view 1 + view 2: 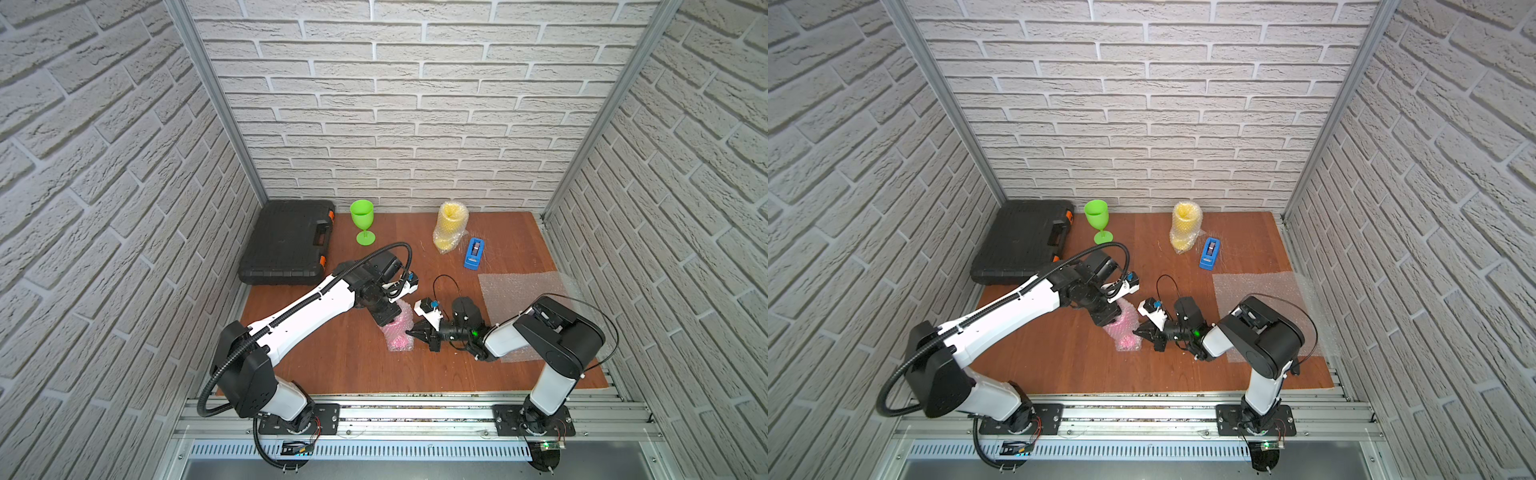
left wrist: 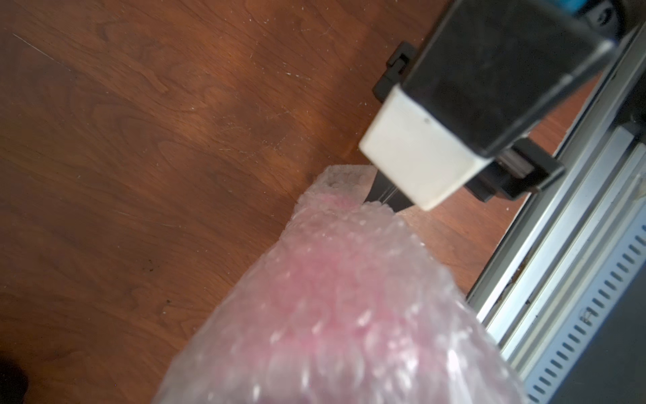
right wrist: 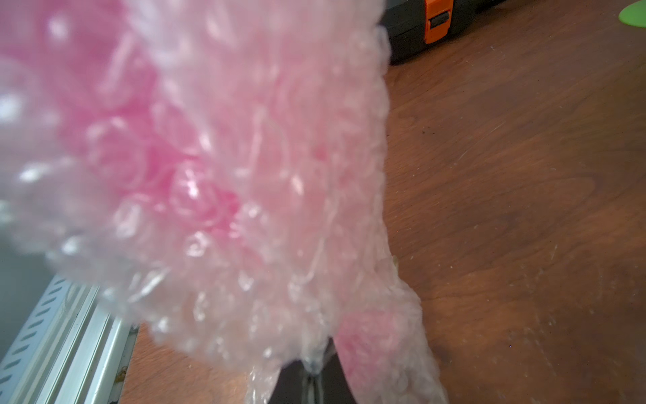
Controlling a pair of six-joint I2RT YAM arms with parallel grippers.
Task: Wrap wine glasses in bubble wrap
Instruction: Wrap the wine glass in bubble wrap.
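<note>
The pink wine glass (image 1: pixel 398 334) (image 1: pixel 1124 334), rolled in bubble wrap (image 2: pixel 332 297) (image 3: pixel 209 175), lies on the wooden table's middle. My left gripper (image 1: pixel 388 322) (image 1: pixel 1105 318) hangs right over its far end; the wrap fills the lower middle of the left wrist view and hides the jaws. My right gripper (image 1: pixel 410 332) (image 1: pixel 1136 332) (image 3: pixel 313 377) is shut, pinching a fold of the wrap at the bundle's right side. The yellow wine glass (image 1: pixel 451 226) (image 1: pixel 1185 226) stands wrapped at the back. The green wine glass (image 1: pixel 362 220) (image 1: pixel 1097 220) stands bare beside it.
A flat bubble wrap sheet (image 1: pixel 519 295) (image 1: pixel 1258 291) lies on the right, partly under the right arm. A blue tape dispenser (image 1: pixel 474 253) (image 1: pixel 1209 253) sits behind it. A black tool case (image 1: pixel 286 243) (image 1: pixel 1021 243) fills the back left corner. An aluminium rail (image 2: pixel 559 245) runs along the table's front edge.
</note>
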